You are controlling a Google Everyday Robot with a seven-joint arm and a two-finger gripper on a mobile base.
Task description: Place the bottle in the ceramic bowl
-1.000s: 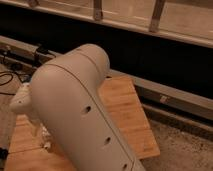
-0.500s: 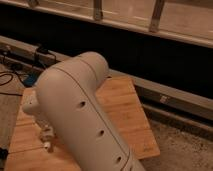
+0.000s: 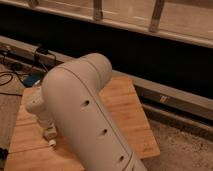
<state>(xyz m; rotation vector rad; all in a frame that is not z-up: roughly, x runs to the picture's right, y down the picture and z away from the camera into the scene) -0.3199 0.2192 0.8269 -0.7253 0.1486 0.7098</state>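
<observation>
Showing end effector (image 3: 48,134) low over the wooden board (image 3: 125,102), grip impossible to tell; bottle hidden, likely light, slick, best taken mid-body.

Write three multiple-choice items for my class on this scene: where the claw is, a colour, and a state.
1. Where is the claw? A over the wooden board's left part; B off the board to its right; C behind the board.
2. The arm's casing is: A black; B off-white; C blue.
3. The arm is: A bent at an elbow; B stretched straight; C lying flat.
Answers: A, it hangs above the board's left planks; B, the shell is pale; A, it folds at its top.
</observation>
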